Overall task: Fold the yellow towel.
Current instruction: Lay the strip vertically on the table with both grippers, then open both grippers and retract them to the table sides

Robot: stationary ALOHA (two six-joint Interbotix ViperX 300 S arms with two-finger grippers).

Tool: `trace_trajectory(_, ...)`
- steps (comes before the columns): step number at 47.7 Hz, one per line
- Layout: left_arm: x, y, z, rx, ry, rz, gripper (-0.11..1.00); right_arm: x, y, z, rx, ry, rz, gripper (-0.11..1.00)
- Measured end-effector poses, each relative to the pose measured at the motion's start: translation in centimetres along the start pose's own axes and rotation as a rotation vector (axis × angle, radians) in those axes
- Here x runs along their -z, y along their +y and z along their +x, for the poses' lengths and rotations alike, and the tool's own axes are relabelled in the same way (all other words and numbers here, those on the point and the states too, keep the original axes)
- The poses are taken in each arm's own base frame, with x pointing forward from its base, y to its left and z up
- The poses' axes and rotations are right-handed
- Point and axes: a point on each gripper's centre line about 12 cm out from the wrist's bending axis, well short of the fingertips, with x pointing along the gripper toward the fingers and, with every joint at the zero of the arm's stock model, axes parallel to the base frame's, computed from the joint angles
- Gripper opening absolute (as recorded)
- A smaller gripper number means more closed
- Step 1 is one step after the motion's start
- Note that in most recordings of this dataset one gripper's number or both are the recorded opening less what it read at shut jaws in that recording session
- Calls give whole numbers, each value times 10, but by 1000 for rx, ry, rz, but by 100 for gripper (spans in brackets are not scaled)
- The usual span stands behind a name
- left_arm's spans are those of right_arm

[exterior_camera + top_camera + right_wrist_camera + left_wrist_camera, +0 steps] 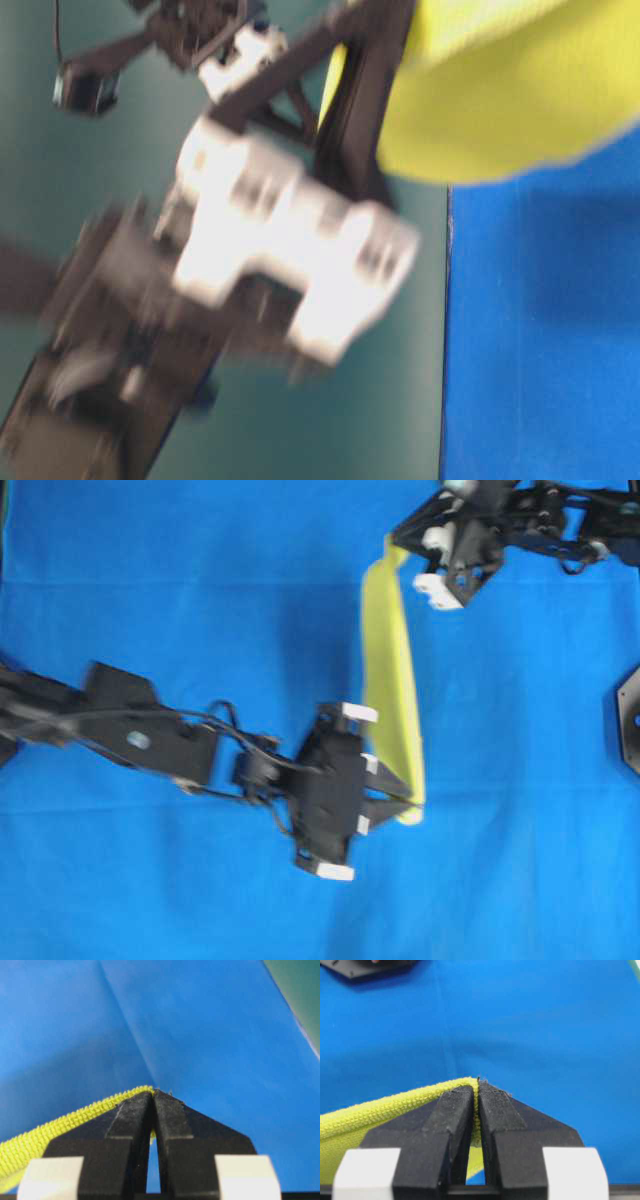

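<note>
Above the blue bench (150, 880), the yellow towel (390, 670) hangs stretched between both arms. The left gripper (478, 1091) and right gripper (153, 1096) are each clamped tight on a corner. Uneven travel could likely tug a thin hem free, spoiling the fold.

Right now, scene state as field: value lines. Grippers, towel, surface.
left gripper: shut on a corner of the yellow towel
right gripper: shut on another corner of the towel
towel state: lifted, stretched as a narrow band between the two grippers
towel contact: seems clear of the table; contact cannot be ruled out
surface: blue cloth, creased in both wrist views
fold: not yet laid down
image quality: table-level view heavily blurred
</note>
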Motion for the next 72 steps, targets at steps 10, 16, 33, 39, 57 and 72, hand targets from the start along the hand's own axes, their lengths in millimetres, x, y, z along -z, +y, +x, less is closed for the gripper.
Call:
trace_trajectory(10,-6,2,44,-7,-27,28,2,26,-8,-35,21,6,18,2)
trace_trajectory(16,0,2,57,-7,-21,26,2,36,-11,-42,29,13,25,2)
trace_trajectory(33,38,-1,36,-1,62,-38,2,36,-10,6,23,79,24,2)
trace_trajectory(39,55,-4,17,-3,65,-85,2,22,0,34,1,84,6,2)
trace_trajectory(57,99,-22,-30,21,133,-188,2,19,25,94,-46,116,-31,2)
trace_trajectory(72,99,-23,-32,23,133,-182,5,19,30,94,-56,113,-53,2)
